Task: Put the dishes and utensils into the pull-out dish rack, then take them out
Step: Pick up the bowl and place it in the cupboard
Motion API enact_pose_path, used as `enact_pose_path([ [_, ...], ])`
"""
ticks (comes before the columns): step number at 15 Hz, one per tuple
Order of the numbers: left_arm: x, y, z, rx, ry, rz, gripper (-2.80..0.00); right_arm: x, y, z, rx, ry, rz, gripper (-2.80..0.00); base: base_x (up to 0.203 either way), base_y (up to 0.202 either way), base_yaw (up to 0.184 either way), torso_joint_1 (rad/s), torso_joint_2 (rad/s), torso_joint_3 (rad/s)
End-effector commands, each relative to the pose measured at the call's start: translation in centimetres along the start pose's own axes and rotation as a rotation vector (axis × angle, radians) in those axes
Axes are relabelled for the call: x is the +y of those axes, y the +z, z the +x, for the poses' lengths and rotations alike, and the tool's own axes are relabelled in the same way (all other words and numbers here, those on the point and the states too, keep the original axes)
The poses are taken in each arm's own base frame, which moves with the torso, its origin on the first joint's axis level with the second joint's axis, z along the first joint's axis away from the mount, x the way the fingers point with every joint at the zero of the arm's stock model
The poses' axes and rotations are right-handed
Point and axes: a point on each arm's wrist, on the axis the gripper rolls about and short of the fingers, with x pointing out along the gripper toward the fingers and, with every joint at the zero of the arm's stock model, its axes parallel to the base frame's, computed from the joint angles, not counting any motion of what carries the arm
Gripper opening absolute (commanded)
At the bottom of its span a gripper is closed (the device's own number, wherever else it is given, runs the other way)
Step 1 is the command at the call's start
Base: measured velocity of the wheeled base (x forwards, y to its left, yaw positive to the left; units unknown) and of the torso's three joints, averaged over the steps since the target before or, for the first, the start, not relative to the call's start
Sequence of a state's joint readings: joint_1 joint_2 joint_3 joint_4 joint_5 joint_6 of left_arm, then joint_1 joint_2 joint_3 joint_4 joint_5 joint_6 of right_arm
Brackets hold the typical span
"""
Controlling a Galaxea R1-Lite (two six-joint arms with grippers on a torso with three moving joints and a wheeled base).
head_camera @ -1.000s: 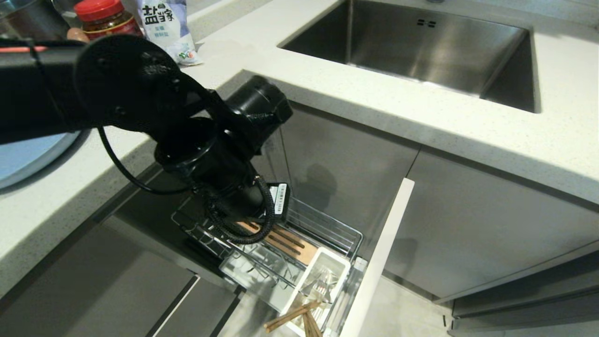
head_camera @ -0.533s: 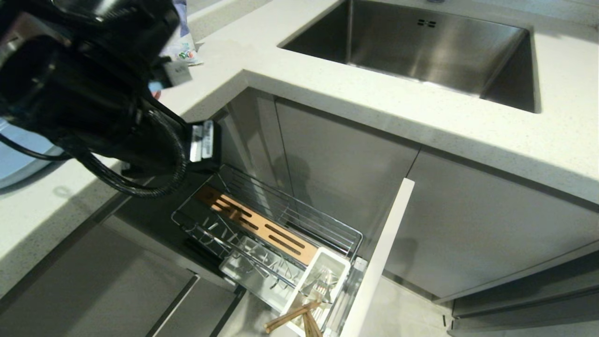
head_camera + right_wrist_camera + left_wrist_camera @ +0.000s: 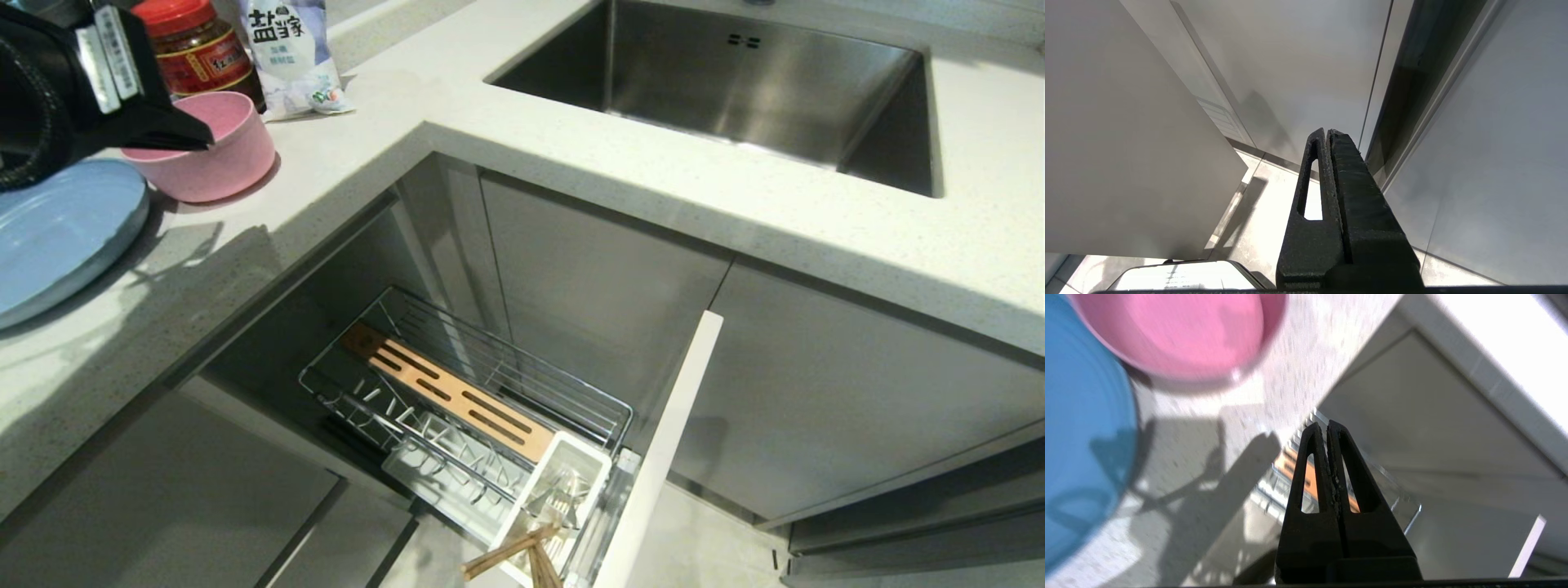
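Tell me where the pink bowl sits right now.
In the head view the pink bowl stands on the countertop at upper left, beside the blue plate.

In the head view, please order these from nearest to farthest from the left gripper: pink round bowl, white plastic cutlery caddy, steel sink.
Left gripper, upper left:
1. Pink round bowl, right beside it on the counter.
2. Steel sink, across the counter, right.
3. White plastic cutlery caddy, low in the rack.

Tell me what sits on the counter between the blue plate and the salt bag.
The pink bowl sits between the blue plate and the salt bag, as the head view shows. A red-lidded jar stands just behind the bowl.
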State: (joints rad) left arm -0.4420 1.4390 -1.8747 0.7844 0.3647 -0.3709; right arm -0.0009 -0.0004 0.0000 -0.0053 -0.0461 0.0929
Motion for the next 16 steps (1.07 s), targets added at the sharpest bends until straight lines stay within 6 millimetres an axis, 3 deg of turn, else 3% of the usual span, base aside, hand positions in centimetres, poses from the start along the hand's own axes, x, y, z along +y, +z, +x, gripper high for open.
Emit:
enact_pose_path([
  [1,0.4,0.8,-1.1,-0.079,0.001,0.015,-2.80,0.0,0.0,0.0,-0.005,0.000,0.001,-2.80,0.000,0.000,0.000,0.000,0.00,0.000],
  [5,0.3,1.3,0.4,-0.166,0.016,0.024,-2.80,0.0,0.0,0.0,-0.005,0.000,0.001,-2.80,0.000,0.000,0.000,0.000,0.00,0.000],
  [9,0.4,1.2,3.4,-0.161,0.072,0.065,-2.80,0.0,0.0,0.0,-0.005,-0.001,0.001,-2.80,0.000,0.000,0.000,0.000,0.00,0.000],
  [10,0.4,1.1,3.8,-0.153,0.077,0.069,0.00,0.0,0.0,0.0,-0.005,0.000,0.001,-2.80,0.000,0.000,0.000,0.000,0.00,0.000],
  [16,0.4,1.1,5.5,-0.146,0.100,0.090,0.00,0.0,0.0,0.0,-0.005,0.000,0.001,-2.80,0.000,0.000,0.000,0.000,0.00,0.000],
])
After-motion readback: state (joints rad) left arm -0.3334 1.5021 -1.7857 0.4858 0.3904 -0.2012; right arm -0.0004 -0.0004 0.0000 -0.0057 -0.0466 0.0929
